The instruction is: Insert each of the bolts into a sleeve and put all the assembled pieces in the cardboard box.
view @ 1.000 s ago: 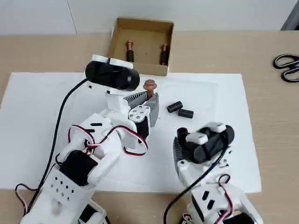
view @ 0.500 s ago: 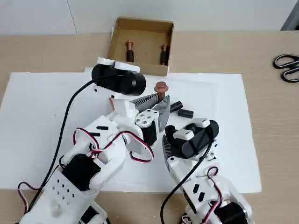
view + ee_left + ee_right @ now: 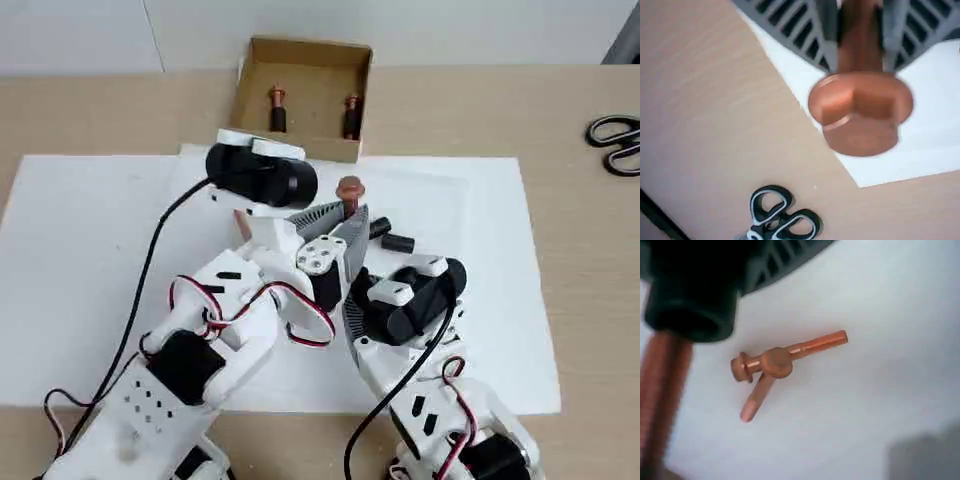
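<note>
White paper (image 3: 80, 250) covers the table (image 3: 560, 110); left gripper (image 3: 345, 215) clamps a bolt (image 3: 860, 110), right gripper (image 3: 353, 303) grips a sleeve (image 3: 690, 295). Insertion step: next, align shank with bore.

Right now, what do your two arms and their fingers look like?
The left arm and right arm are white plastic with black motors. Grey ribbed, wedge-shaped fingers. Each wrist carries a black camera trailing a black cable; thin red, white and black wires loop along the joints.

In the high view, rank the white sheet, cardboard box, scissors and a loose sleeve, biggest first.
1. white sheet
2. cardboard box
3. scissors, though the picture's edge cuts them off
4. loose sleeve
</note>
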Tool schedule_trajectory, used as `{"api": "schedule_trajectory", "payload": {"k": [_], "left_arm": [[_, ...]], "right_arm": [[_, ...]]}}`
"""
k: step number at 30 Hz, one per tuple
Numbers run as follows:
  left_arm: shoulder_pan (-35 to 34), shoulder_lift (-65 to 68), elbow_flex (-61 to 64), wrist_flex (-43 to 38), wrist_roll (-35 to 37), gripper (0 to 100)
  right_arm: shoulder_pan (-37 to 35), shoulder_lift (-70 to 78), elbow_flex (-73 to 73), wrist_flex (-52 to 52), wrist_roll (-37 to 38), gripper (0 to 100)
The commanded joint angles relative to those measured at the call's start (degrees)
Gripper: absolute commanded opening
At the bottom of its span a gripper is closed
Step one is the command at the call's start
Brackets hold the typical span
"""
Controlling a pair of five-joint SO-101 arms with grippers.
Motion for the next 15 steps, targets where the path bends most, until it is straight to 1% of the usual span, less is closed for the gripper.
{"api": "schedule_trajectory", "payload": {"k": [1, 5, 8, 11, 15], "left_arm": [[0.4, -1.1, 0.0, -1.7, 0.5, 1], [0.4, -1.1, 0.0, -1.4, 0.5, 1], [0.8, -1.1, -0.4, 1.0, 0.7, 1], [1.6, -1.1, -1.8, 3.5, 2.6, 1], [1.6, -1.1, -3.2, 5.7, 2.8, 1]], "right_arm": [[-0.3, -0.5, -0.6, -1.7, -0.4, 0.4], [-0.2, -0.5, -0.6, -1.7, -0.4, 0.4], [-0.1, -0.5, -0.6, -1.7, -0.4, 0.4], [-0.1, -0.5, -0.6, -1.7, -0.4, 0.4], [0.0, -0.5, -0.5, -1.7, -0.4, 0.4]]}}
